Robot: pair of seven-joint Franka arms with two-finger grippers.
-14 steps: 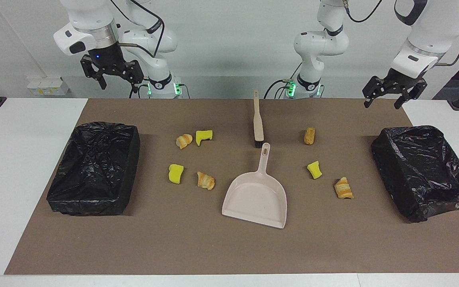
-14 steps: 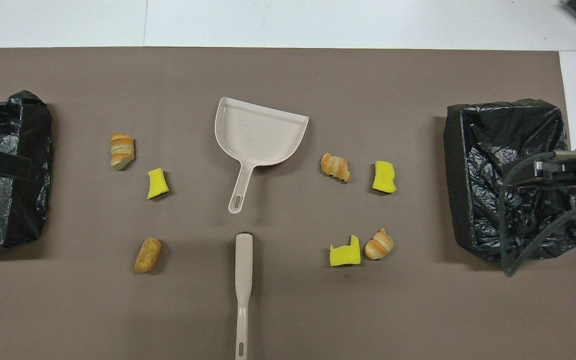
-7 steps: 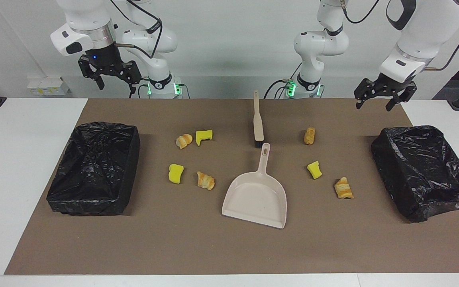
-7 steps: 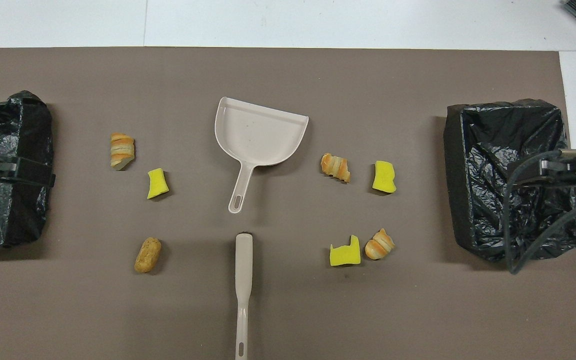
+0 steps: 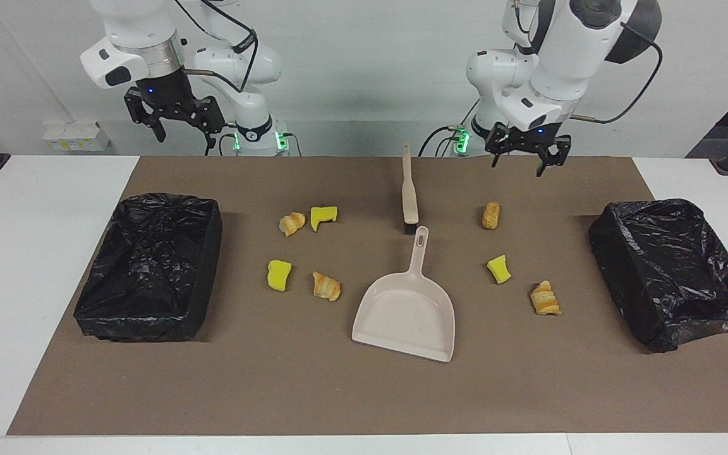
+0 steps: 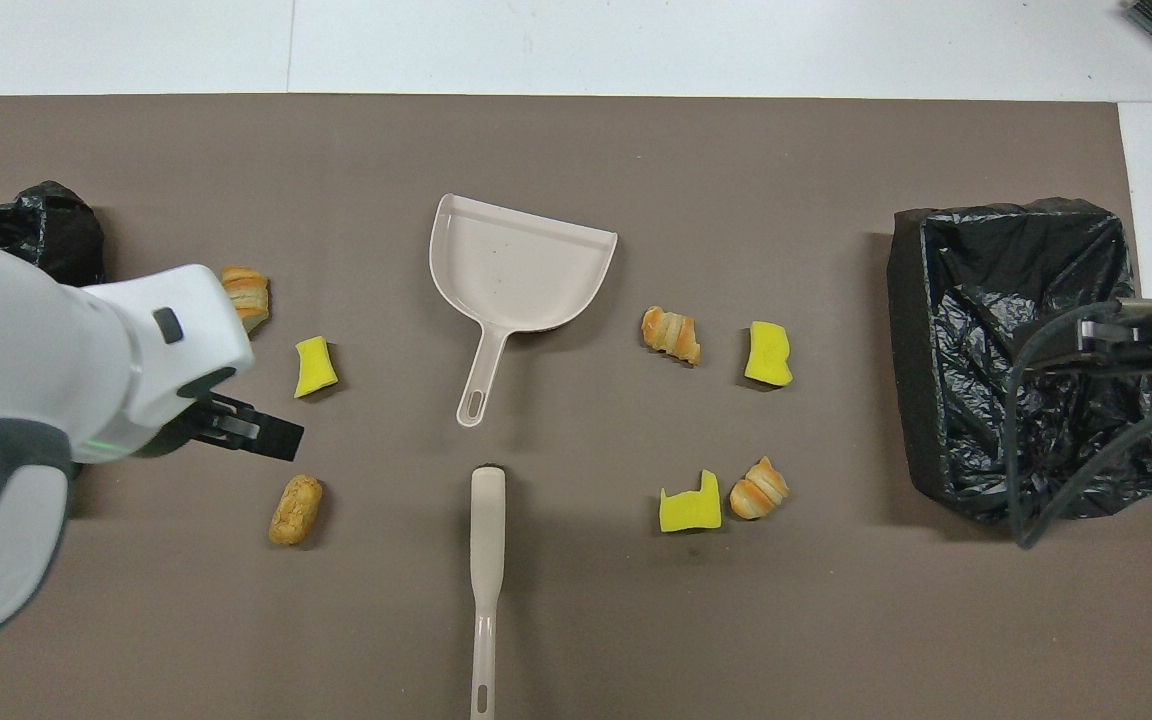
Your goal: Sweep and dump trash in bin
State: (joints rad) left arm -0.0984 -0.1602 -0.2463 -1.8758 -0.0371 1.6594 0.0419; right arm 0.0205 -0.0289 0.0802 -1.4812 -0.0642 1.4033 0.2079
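Overhead, both pincers (image 5: 526, 162) (image 5: 174, 123) raised, agape

A robot lab — two white arms (image 5: 237, 57) bolted beside a littered table (image 5: 29, 253).

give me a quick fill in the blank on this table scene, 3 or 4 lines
1. The trash pieces on the mat number ____.
2. The dustpan lies with its handle pointing toward the ____.
3. The number of bins lined with black bags is ____.
4. Both the left gripper and the right gripper are up in the air, open and holding ____.

Missing words: seven; brush; two; nothing
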